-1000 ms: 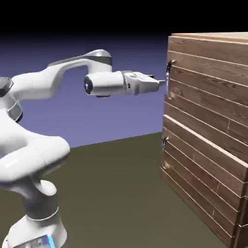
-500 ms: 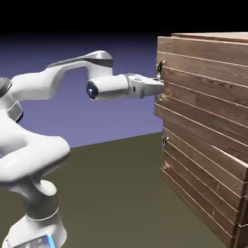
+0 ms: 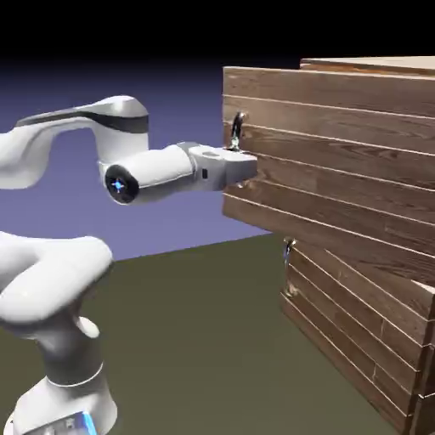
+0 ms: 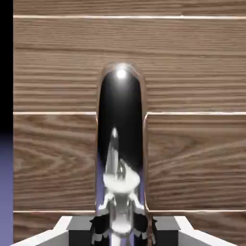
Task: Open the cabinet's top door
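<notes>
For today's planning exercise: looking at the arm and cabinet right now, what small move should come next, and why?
Probably keep drawing the handle outward along its arc: the pincer is shut on it, and the top door stands only partly swung out from the cabinet.

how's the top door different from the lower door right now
The top door has swung out from the cabinet; the lower door sits flush and shut. The top door is about as tall as the lower door. The gripper is shut on the top door's handle; the lower door's handle is untouched. Both are brown wood planks with small metal handles.
</notes>
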